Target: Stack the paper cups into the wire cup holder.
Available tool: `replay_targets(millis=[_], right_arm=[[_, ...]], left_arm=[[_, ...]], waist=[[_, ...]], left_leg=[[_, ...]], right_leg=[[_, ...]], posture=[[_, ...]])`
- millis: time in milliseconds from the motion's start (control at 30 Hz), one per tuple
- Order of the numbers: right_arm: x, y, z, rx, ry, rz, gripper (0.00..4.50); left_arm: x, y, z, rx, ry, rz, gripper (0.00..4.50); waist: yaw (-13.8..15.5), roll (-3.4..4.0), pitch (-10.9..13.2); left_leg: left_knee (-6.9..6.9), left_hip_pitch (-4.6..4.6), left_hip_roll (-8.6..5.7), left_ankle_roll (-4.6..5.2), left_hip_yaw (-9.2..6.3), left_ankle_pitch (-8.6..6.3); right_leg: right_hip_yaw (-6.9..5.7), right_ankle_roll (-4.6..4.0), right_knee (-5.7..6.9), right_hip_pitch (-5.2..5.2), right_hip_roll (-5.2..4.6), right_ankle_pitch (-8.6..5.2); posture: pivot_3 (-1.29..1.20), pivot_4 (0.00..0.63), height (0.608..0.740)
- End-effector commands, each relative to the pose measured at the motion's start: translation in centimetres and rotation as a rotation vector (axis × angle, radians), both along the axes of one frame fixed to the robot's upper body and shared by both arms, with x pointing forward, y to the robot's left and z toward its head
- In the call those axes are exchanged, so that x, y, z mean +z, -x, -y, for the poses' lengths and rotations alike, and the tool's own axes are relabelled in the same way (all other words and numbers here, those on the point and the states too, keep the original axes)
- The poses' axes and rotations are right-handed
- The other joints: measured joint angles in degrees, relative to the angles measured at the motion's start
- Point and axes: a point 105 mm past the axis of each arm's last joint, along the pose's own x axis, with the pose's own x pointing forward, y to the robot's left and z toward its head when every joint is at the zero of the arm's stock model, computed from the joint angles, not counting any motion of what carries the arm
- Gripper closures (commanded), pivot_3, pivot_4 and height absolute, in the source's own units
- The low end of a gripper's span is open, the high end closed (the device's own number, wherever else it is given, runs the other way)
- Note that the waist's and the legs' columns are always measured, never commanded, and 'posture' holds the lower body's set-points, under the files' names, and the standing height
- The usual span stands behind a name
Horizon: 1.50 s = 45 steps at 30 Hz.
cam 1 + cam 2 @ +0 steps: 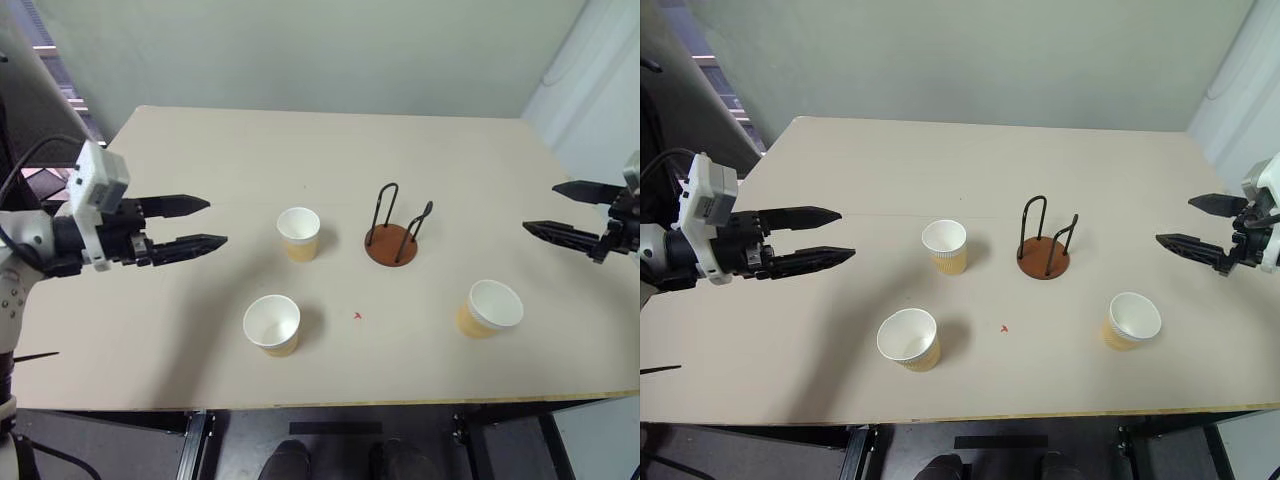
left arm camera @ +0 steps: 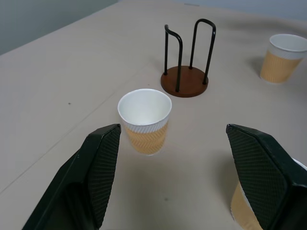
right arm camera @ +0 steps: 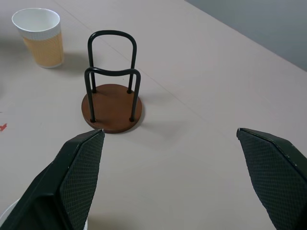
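Three pale yellow-tan paper cups (image 1: 299, 234) are seen upright around the empty black-wire, brown-based cup holder (image 1: 391, 243) on the beige tabletop (image 1: 200, 150), flanked by the partly open, empty left claw (image 1: 202, 223) and open, empty right claw (image 1: 545, 209).

- A pale beige counter (image 1: 200, 150) carries everything.
- The wire cup holder (image 1: 392, 243) stands upright near the middle.
- Three paper cups stand apart, mouths up: one (image 1: 299, 234) beside the holder, one (image 1: 272, 324) nearer the front edge, one (image 1: 491, 307) front right.
- A tiny red mark (image 1: 358, 316) lies between the front cups.
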Motion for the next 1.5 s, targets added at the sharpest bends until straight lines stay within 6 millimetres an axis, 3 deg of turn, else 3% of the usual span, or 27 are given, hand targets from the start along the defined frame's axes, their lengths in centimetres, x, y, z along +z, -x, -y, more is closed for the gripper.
replay_targets(millis=[33, 300, 500, 767, 1100, 1300, 1500], right_arm=[[1.6, 0.5, 0.1, -0.002, -0.011, 0.057, 0.01], [1.3, 0.4, -0.8, 0.016, -0.038, 0.046, 0.01], [-0.3, -0.5, -5.8, 0.084, -0.117, -0.023, 0.01], [-3.3, -0.7, -9.5, 0.103, -0.176, -0.212, 0.01], [-5.5, -3.0, -11.1, -0.017, -0.231, -0.304, 0.01], [-6.2, -4.0, -12.6, -0.002, -0.241, -0.311, 0.01], [-5.8, -5.8, -13.5, -0.002, -0.272, -0.248, 0.01]], left_arm=[[0.8, 0.2, -0.6, 0.004, -0.009, 0.049, 0.76], [0.5, -0.1, -0.9, -0.005, -0.009, 0.046, 0.76], [0.1, -0.3, -0.8, -0.013, -0.002, 0.053, 0.76], [-0.4, 0.2, 0.1, -0.043, -0.002, 0.058, 0.76], [-1.1, 0.4, 0.6, -0.032, 0.001, 0.05, 0.76], [-1.1, 0.5, 0.9, -0.029, -0.009, 0.054, 0.76], [-0.5, 0.8, 1.1, -0.035, -0.005, 0.066, 0.76]], waist=[[0.0, 0.0, 0.0], [0.0, 0.0, 0.0], [-0.3, 0.01, 0.0], [-0.1, -0.03, 0.0], [-0.2, -0.04, 0.0], [-0.2, -0.04, 0.0], [-0.2, -0.03, 0.0]], left_leg=[[0.0, 0.0, 0.0, 0.0, 0.0, 0.0], [0.0, 0.0, 0.01, 0.0, 0.0, 0.0], [0.01, 0.11, 0.07, -0.02, 0.07, 0.01], [0.01, 0.0, 0.09, -0.05, -0.04, 0.02], [0.02, 0.03, 0.12, -0.09, -0.13, 0.03], [0.02, 0.0, 0.13, -0.09, -0.19, 0.03], [0.02, 0.0, 0.12, -0.11, -0.2, 0.03]], right_leg=[[0.0, 0.0, 0.0, 0.0, 0.0, 0.0], [0.0, 0.0, 0.0, 0.0, 0.01, 0.0], [0.04, 0.0, 0.04, 0.0, 0.08, 0.0], [-0.02, 0.01, -0.02, -0.02, 0.09, 0.0], [-0.02, 0.02, 0.03, -0.07, 0.1, 0.01], [-0.04, 0.02, 0.02, -0.1, 0.1, 0.02], [-0.05, 0.02, 0.04, -0.11, 0.11, 0.02]], posture=[[0.0, 0.15, 0.74], [0.0, 0.15, 0.74], [0.0, 0.15, 0.74], [0.0, 0.15, 0.74], [0.0, 0.15, 0.74], [0.0, 0.15, 0.74], [0.0, 0.15, 0.74]])
